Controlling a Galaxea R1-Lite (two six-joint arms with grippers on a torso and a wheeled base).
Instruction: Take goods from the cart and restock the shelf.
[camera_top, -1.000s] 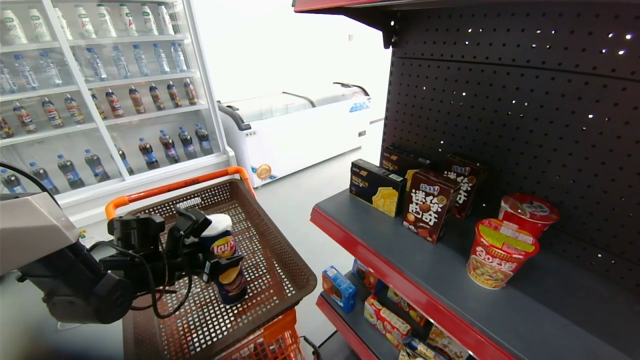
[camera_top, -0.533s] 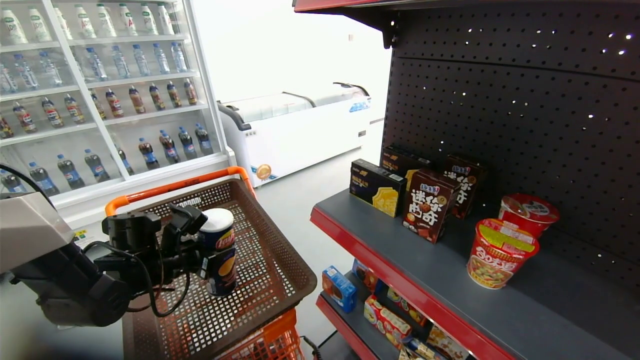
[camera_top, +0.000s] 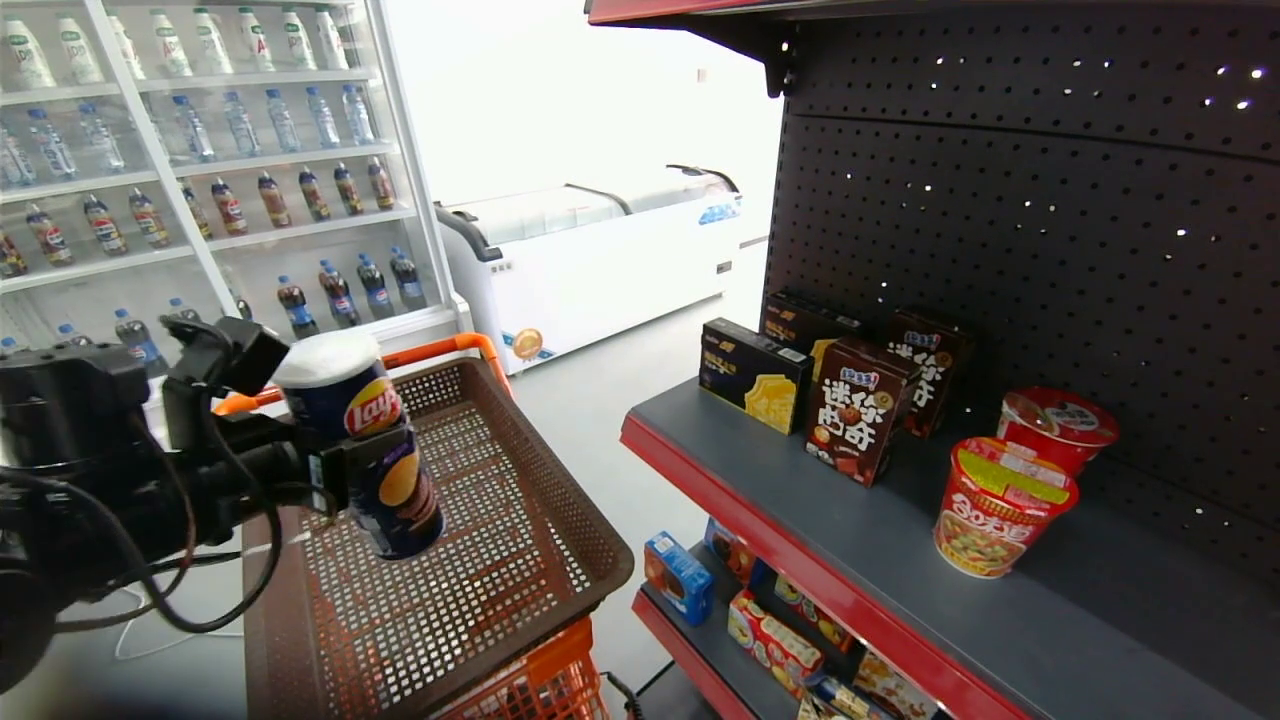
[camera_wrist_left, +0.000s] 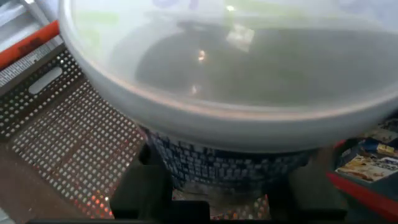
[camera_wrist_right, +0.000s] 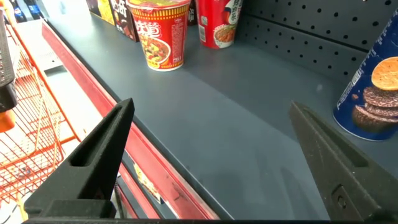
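My left gripper (camera_top: 315, 455) is shut on a dark blue chip can (camera_top: 372, 450) with a white lid. It holds the can tilted in the air above the brown cart basket (camera_top: 560, 560). In the left wrist view the can's translucent lid (camera_wrist_left: 230, 68) sits right in front of the camera, with the perforated basket floor (camera_wrist_left: 68, 137) below. My right gripper (camera_wrist_right: 214, 155) stands open above the grey shelf board (camera_wrist_right: 249, 137), with nothing between its fingers. The grey shelf (camera_top: 900, 540) with a red front edge lies to the right of the cart.
On the shelf stand several dark snack boxes (camera_top: 860, 410), two noodle cups (camera_top: 1000, 505) and, in the right wrist view, a blue cookie can (camera_wrist_right: 370, 93). A lower shelf holds more packs (camera_top: 680, 575). Drinks fridge (camera_top: 200, 180) and chest freezer (camera_top: 600, 260) stand behind the cart.
My left gripper has lifted the chip can up out of the basket and drawn it back to the left. The shelf goods have not moved.
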